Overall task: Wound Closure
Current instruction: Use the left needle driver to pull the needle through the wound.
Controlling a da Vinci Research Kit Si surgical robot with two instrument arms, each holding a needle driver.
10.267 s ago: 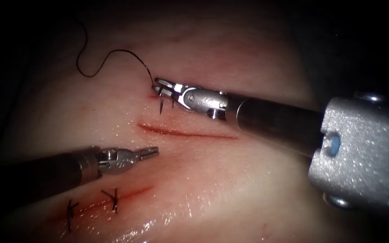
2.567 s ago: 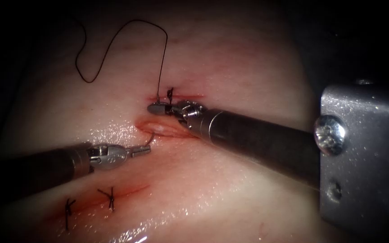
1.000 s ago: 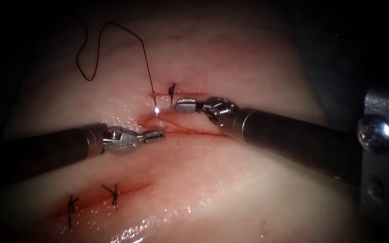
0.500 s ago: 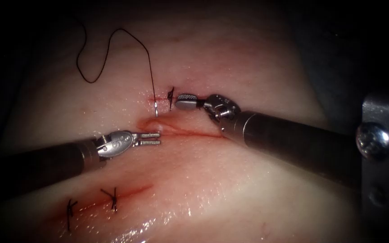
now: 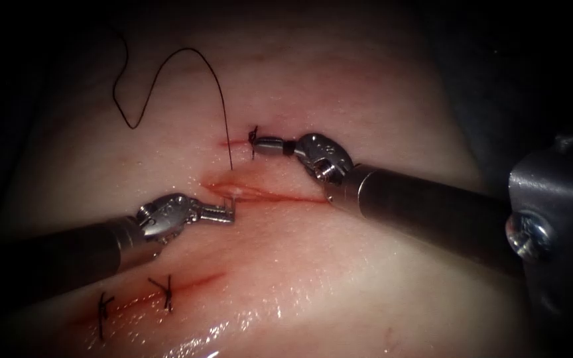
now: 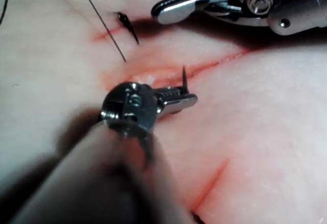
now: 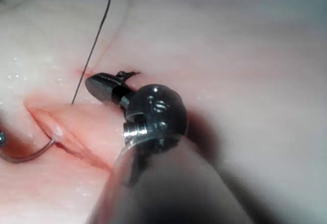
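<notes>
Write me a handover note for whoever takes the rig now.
Left tool: shut on the needle near its tip.
Right tool: shut, holding nothing, beside a tied stitch.
Needle: partly in the tissue, coming out of the far lip at the left end of the cut; thread trails above.
Done: two stitches on the lower cut.
Left: this cut open, no knot.

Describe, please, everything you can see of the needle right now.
The needle is a thin, curved, dark metal sliver at the left end of the cut. The left end effector is shut on it just behind its point, which stands up above the grip. Its curved body enters the tissue at the cut's lip, and the thread trails beyond.
</notes>
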